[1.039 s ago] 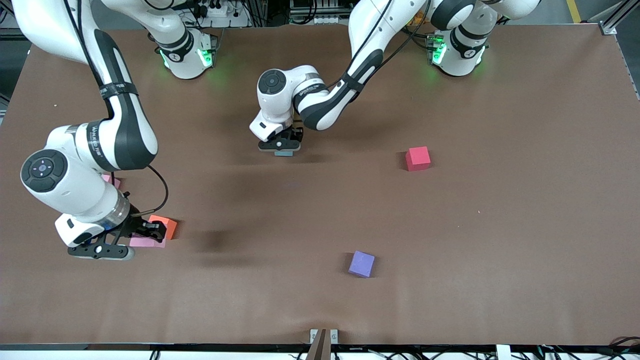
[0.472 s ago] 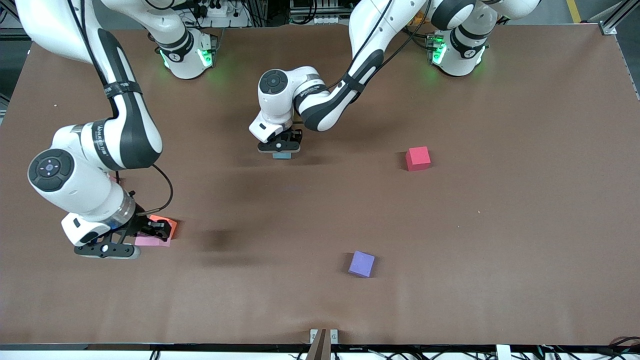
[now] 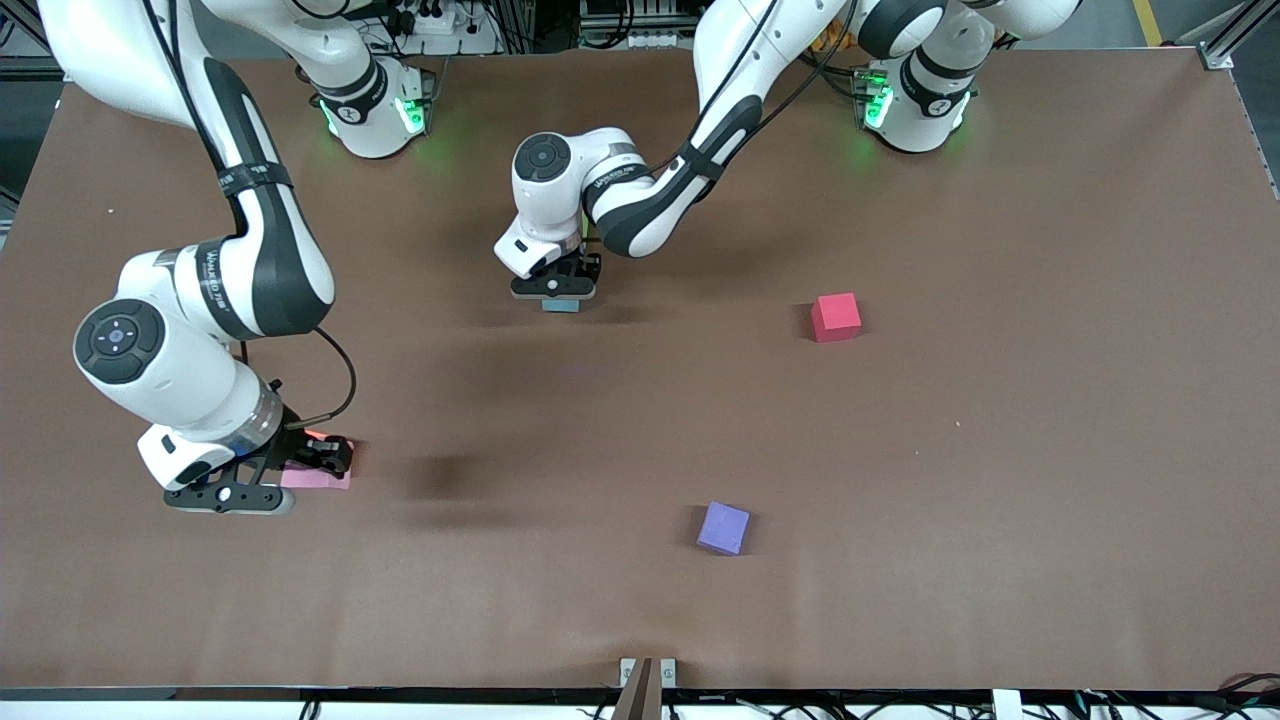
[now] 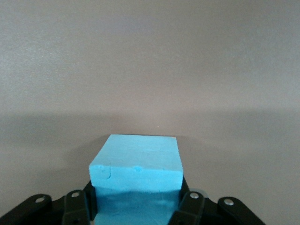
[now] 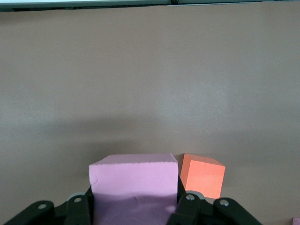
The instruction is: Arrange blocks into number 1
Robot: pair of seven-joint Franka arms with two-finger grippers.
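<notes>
My left gripper [image 3: 556, 291] [image 4: 136, 208] is shut on a light blue block [image 3: 562, 304] [image 4: 136, 159], low over the middle of the table. My right gripper [image 3: 300, 470] [image 5: 133, 208] is shut on a pink block [image 3: 318, 478] [image 5: 133, 180] near the right arm's end. An orange block [image 3: 318, 436] [image 5: 202, 177] rests on the table beside the pink one, mostly hidden by the gripper in the front view. A red block [image 3: 836, 317] lies toward the left arm's end. A purple block [image 3: 723, 527] lies nearer the front camera. A sliver of a green block shows behind my left gripper.
The brown table [image 3: 1000, 450] stretches bare between the blocks. A sliver of another pink thing [image 5: 295, 221] shows at the corner of the right wrist view. A small bracket [image 3: 647, 672] sits at the table's front edge.
My right gripper has carried the pink block a little toward the table's middle, now covering most of the orange block. My left gripper with the light blue block has shifted slightly toward the robots' bases.
</notes>
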